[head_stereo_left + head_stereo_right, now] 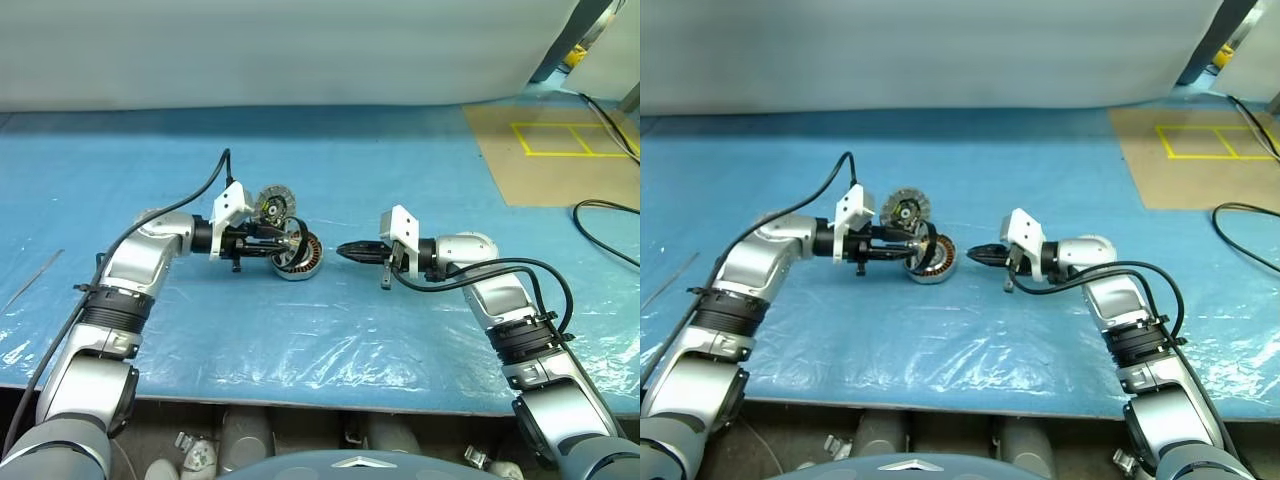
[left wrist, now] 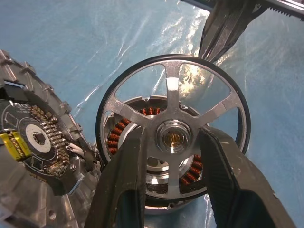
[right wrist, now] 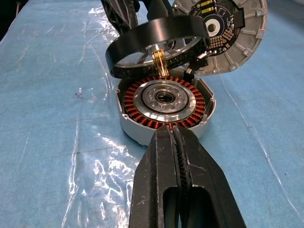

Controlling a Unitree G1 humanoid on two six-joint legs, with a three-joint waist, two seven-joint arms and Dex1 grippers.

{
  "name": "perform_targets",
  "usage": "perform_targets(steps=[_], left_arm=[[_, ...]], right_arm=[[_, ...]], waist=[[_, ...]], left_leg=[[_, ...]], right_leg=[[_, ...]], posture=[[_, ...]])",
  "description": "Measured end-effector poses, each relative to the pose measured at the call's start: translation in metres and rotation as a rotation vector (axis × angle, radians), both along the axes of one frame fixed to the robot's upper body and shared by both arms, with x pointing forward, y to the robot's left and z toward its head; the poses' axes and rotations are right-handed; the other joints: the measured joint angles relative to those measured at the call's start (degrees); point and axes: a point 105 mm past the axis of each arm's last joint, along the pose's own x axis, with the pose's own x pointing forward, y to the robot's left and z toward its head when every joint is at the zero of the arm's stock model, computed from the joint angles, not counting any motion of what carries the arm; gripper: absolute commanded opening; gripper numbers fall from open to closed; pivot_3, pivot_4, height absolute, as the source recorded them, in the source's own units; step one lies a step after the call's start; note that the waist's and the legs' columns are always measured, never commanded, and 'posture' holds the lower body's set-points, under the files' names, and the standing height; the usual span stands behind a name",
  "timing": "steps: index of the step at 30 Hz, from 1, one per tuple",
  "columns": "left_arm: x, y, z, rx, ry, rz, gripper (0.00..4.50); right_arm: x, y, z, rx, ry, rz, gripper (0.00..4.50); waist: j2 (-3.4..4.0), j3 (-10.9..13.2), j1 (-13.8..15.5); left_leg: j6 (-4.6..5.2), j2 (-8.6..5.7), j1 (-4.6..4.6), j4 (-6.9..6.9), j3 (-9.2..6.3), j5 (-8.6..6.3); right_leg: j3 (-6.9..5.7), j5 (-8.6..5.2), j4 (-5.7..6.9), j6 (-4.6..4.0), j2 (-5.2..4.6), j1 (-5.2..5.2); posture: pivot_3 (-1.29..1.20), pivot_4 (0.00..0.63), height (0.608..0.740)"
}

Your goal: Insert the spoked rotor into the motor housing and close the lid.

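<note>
nearest on the right: right gripper point(image 1: 348, 251), fingers pressed together on nothing, tip aimed across the blue sheet point(image 1: 330, 340) at the motor housing point(image 3: 164, 105) and stopping just short of it. on the left: left gripper point(image 1: 908, 243), fingers point(image 2: 124, 175) part spread and pinching the spoked rotor point(image 2: 174, 137) at its hub. rotor held tilted just above the housing, hub roughly over the silver centre, dark rim not yet down around the copper windings; brass shaft end pointing toward the centre hole in the right wrist view. housing sitting flat on the sheet between the two grippers. just behind it: lid point(image 1: 275, 205), propped up on edge with its circuit-board side facing the housing, seemingly joined to it by short wires.

progress, as a judgement: rotor picked up and brought over the housing, so roughly the first third done. left to do: level the rotor, lower it fully into the housing, let go, then swing the lid down over the top and seat it.
</note>
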Motion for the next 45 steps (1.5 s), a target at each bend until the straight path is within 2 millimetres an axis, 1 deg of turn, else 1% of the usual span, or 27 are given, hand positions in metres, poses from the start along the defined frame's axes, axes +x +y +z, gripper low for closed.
perform_targets(steps=[7,17,28,42,43,44,45], left_arm=[[0.0038,0.0007,-0.0012,0.024,-0.021,0.002,1.28],[0.0045,-0.0004,-0.0007,0.048,-0.033,-0.009,1.28],[0.0042,0.0012,0.0010,0.101,-0.007,0.002,1.28],[0.0046,0.0015,-0.0007,0.118,0.003,0.015,1.28],[0.0047,0.0014,-0.0008,0.121,0.003,0.015,2.00],[0.0046,0.0008,-0.0017,0.126,0.001,0.012,2.24],[0.0048,0.0008,-0.0031,0.134,0.003,0.014,2.58]], right_arm=[[0.0002,-0.0034,-0.0036,-0.004,0.007,-0.022,0.00],[0.0015,-0.0040,-0.0034,-0.002,0.004,-0.035,0.00],[0.0024,-0.0048,-0.0042,-0.003,0.006,-0.043,0.00],[0.0036,-0.0055,-0.0047,-0.003,0.010,-0.047,0.00],[0.0039,-0.0053,-0.0042,-0.003,0.008,-0.047,0.00],[0.0042,-0.0051,-0.0035,-0.003,0.006,-0.046,0.00],[0.0045,-0.0049,-0.0028,-0.002,0.003,-0.046,0.00]], waist=[[0.00,0.00,-0.03],[0.00,0.00,-0.04],[0.00,0.00,-0.05],[0.01,0.00,-0.01],[0.01,0.00,-0.01],[0.01,0.00,-0.01],[0.01,0.00,-0.03]], left_leg=[[0.00,0.00,0.01,0.02,-0.01,0.00],[0.00,0.01,0.01,0.03,-0.01,0.00],[0.00,0.01,0.02,0.03,-0.01,0.00],[0.00,0.00,0.01,0.03,-0.01,0.00],[0.00,0.00,0.01,0.03,-0.01,0.00],[0.00,0.00,0.01,0.03,-0.01,0.00],[0.00,0.00,0.01,0.03,-0.01,0.00]], right_leg=[[0.00,0.01,0.01,0.01,0.00,0.00],[0.00,0.01,0.01,0.01,0.00,0.00],[0.00,0.00,0.00,0.01,0.00,0.00],[0.00,0.00,0.00,0.01,-0.01,0.00],[0.00,0.00,0.00,0.01,-0.01,0.00],[0.00,0.00,0.00,0.00,-0.01,0.00],[0.00,0.00,0.00,0.00,0.00,0.00]], posture=[[0.00,0.150,0.740],[0.00,0.150,0.740],[0.00,0.150,0.740],[0.00,0.150,0.740],[0.00,0.150,0.740],[0.00,0.150,0.740],[0.00,0.150,0.740]])
